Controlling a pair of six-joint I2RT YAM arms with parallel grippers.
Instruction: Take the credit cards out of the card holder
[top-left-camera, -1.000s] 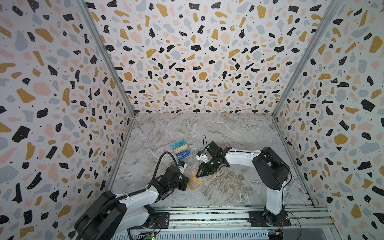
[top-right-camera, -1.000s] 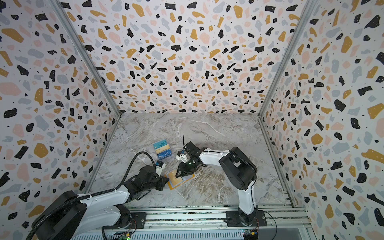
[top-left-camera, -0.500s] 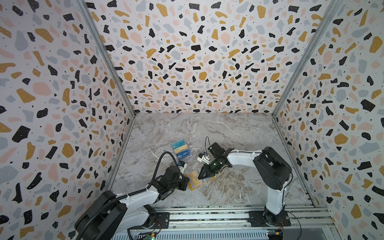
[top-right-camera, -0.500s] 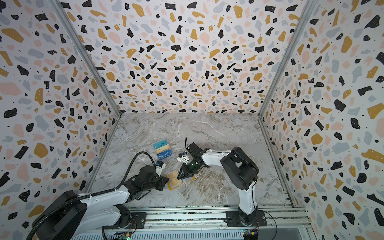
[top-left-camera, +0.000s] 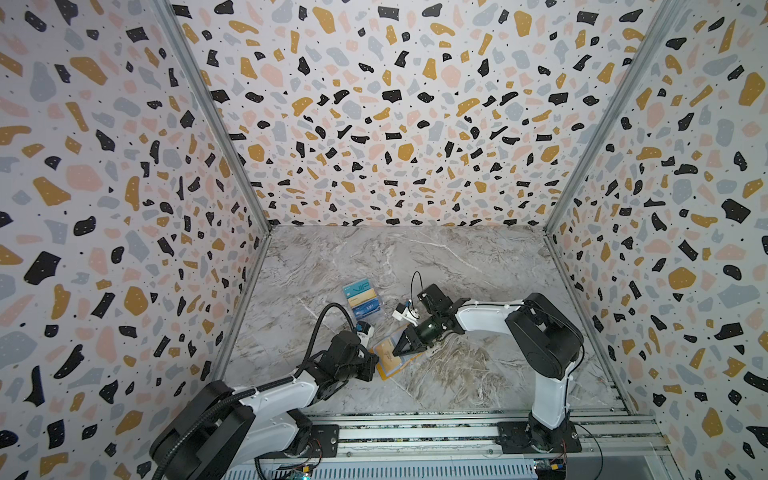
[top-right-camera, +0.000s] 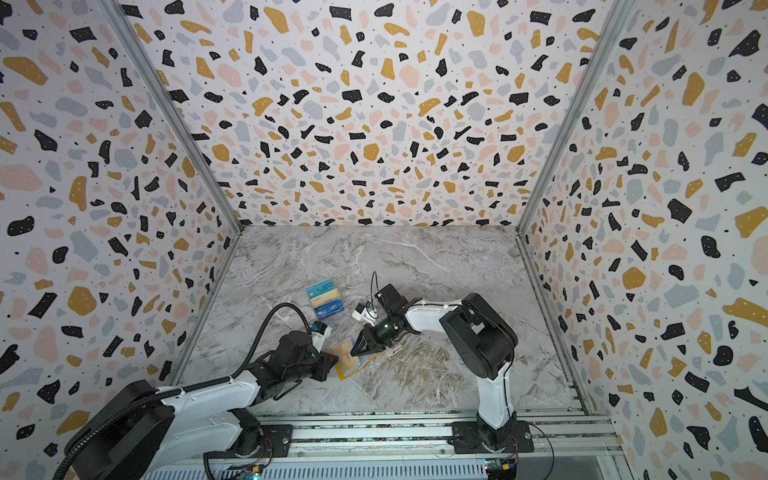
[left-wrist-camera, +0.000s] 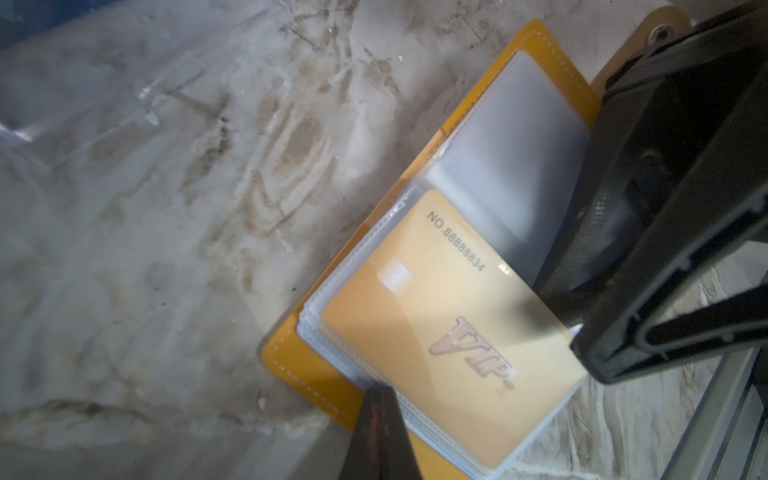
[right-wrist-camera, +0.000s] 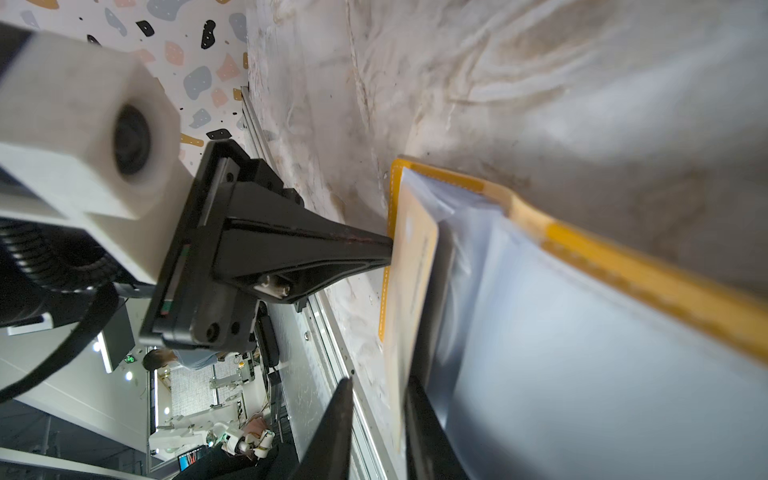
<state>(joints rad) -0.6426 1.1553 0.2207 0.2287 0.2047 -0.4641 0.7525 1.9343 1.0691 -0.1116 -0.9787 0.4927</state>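
Card holder (top-left-camera: 387, 371), yellow, one: lies open on the surface (top-left-camera: 457, 270), between both grippers.
Gold VIP card (left-wrist-camera: 449, 332), one, in the holder. Its long axis lies across the reach of the right gripper (top-left-camera: 398, 350), the nearer one, whose jaws stand narrowly apart astride the card's edge.
Left gripper (top-left-camera: 372, 366): closed, empty, its tip on the holder's rim.
Credit cards (top-left-camera: 362, 297) lying out, three — just beyond the holder.

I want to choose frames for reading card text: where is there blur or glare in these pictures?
Left wrist view: the beige-gold VIP card is readable, with a small white glare patch; the marble table is soft. Right wrist view: the clear sleeve near the lens is strongly blurred. Both top views: sharp, evenly lit.
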